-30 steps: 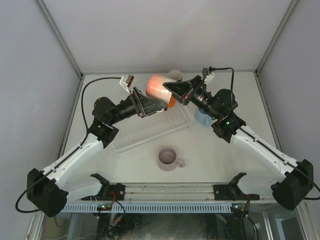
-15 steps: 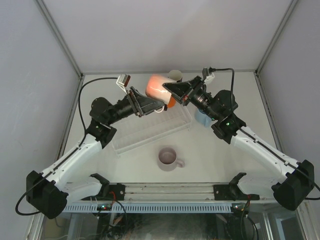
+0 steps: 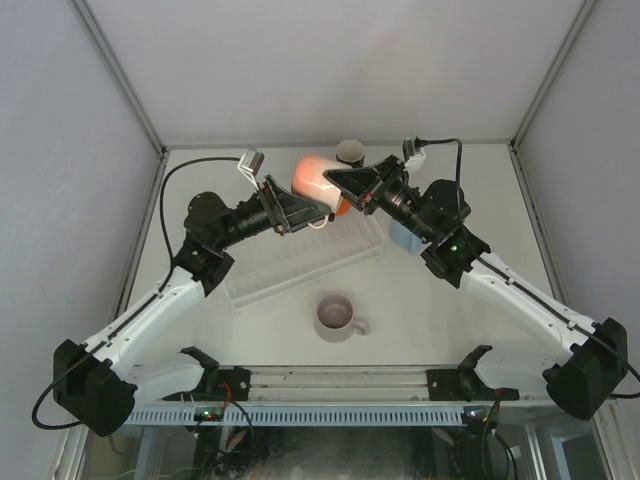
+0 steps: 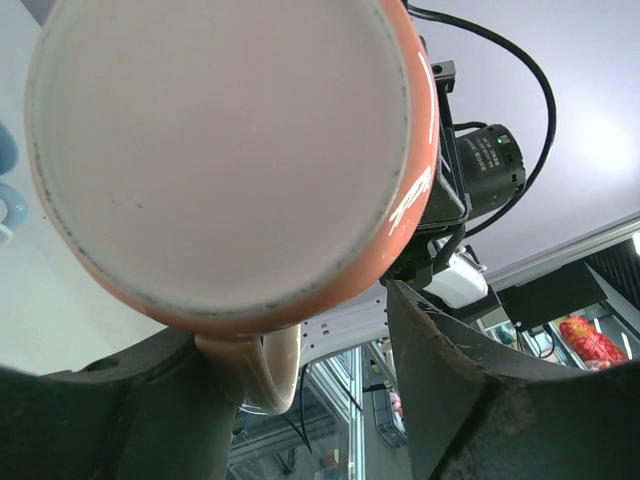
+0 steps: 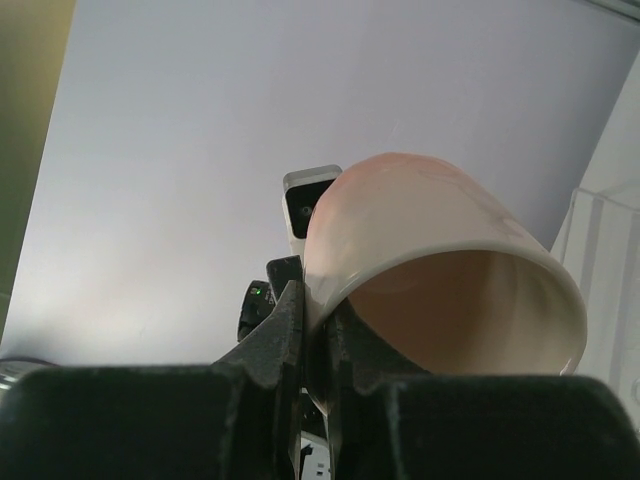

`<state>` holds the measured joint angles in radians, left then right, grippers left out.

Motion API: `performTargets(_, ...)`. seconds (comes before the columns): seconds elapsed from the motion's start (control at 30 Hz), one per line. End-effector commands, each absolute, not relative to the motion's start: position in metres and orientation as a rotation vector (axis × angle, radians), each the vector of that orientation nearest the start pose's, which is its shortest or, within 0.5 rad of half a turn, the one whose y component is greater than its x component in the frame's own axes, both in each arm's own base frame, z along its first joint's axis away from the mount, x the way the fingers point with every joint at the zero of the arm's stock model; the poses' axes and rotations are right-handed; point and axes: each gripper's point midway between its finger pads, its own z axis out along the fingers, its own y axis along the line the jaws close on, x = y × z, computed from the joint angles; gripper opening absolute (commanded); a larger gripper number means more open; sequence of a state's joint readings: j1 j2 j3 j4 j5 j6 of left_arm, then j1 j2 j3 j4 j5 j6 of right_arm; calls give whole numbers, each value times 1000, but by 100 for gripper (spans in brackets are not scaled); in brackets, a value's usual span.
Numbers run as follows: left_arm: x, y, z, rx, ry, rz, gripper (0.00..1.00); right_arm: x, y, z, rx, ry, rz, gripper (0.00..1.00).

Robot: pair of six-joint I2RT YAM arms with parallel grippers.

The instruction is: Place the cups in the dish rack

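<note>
A peach-pink mug (image 3: 312,172) is held in the air above the far end of the clear dish rack (image 3: 290,262). My right gripper (image 3: 332,177) is shut on its rim, one finger inside and one outside, as the right wrist view (image 5: 318,310) shows on the mug (image 5: 420,230). My left gripper (image 3: 318,208) is open just below the mug. In the left wrist view the mug's base (image 4: 220,150) fills the frame. Its handle (image 4: 255,365) hangs between the spread jaws of the left gripper (image 4: 300,345), against the left finger. An orange mug (image 3: 343,206) sits in the rack, partly hidden.
A lilac-pink mug (image 3: 335,317) stands upright on the table in front of the rack. A light blue mug (image 3: 403,236) sits right of the rack under my right arm. A black mug with a cream inside (image 3: 350,152) stands at the back wall.
My right gripper and the peach-pink mug have shifted slightly toward the front. The black mug behind them shows more fully now.
</note>
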<state>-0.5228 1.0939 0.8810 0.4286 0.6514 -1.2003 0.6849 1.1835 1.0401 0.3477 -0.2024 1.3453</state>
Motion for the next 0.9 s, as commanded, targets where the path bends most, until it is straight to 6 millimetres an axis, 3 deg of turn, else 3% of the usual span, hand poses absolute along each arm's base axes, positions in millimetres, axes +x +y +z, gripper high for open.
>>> performTargets(0.0, 220, -283, 425, 200, 1517, -1779, 61, 259, 321, 435, 277, 1562, 1812, 0)
performTargets(0.17, 220, -286, 424, 219, 1525, -1785, 50, 257, 325, 431, 274, 1577, 1816, 0)
performTargets(0.4, 219, -292, 417, 241, 1556, -1799, 26, 259, 327, 427, 272, 1589, 1808, 0)
performTargets(0.5, 219, -293, 412, 242, 1567, -1798, 1, 260, 329, 424, 269, 1598, 1805, 0)
performTargets(0.7, 230, -290, 398, 198, 1615, -1707, 0, 261, 327, 417, 269, 1626, 1766, 0)
performTargets(0.87, 243, -289, 382, 173, 1686, -1606, 0, 265, 318, 410, 266, 1652, 1699, 24)
